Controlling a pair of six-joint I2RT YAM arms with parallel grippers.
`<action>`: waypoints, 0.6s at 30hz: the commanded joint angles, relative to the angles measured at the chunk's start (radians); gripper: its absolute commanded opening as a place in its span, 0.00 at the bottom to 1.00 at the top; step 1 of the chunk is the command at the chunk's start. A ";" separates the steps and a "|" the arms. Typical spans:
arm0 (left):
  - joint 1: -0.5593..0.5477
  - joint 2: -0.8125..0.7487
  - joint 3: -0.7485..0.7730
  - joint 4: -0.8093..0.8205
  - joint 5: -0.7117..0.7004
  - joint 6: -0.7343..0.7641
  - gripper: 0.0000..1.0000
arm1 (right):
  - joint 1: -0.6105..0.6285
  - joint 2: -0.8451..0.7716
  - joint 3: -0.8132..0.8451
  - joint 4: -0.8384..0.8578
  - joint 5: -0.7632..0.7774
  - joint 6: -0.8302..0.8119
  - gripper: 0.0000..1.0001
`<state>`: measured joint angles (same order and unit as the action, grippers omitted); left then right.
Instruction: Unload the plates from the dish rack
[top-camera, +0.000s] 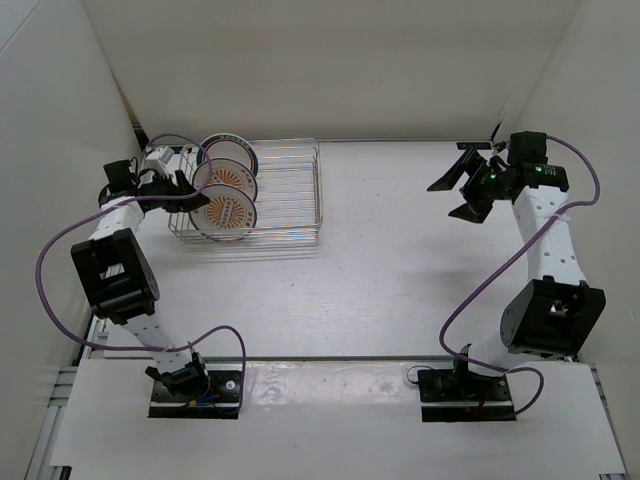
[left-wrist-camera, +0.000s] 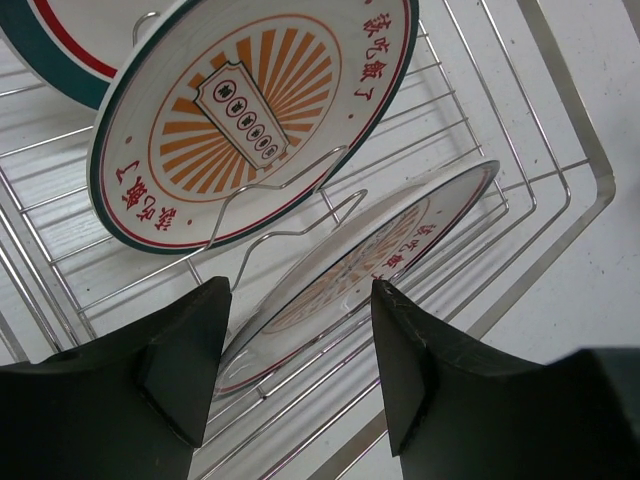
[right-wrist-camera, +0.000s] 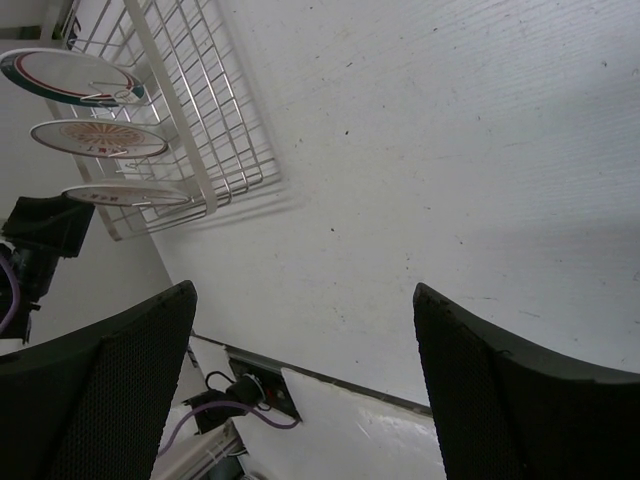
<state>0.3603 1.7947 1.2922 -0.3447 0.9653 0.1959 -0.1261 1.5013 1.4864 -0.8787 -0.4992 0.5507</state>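
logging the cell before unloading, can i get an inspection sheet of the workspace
surface: white table, nothing on it but the rack
job's things: dish rack at far left holds all three plates in its tines: teal-rimmed plate, middle sunburst plate, near sunburst plate
clutter: nothing seen
end effectors: left end effector open, fingers either side of the near sunburst plate's edge, not gripping; right end effector open, empty, over bare table
cables: purple cable looped beside each arm
surroundings: white walls on three sides
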 joint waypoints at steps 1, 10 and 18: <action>-0.008 -0.020 -0.024 -0.023 -0.002 0.017 0.68 | -0.015 -0.012 -0.029 0.043 -0.041 0.021 0.90; -0.006 -0.024 -0.088 0.026 -0.023 -0.030 0.56 | -0.041 -0.012 -0.067 0.070 -0.084 0.057 0.90; -0.004 -0.020 -0.091 0.075 0.013 -0.073 0.50 | -0.058 -0.012 -0.107 0.095 -0.125 0.092 0.90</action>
<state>0.3634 1.7947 1.2034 -0.2867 0.9146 0.1505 -0.1722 1.5013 1.3911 -0.8211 -0.5819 0.6216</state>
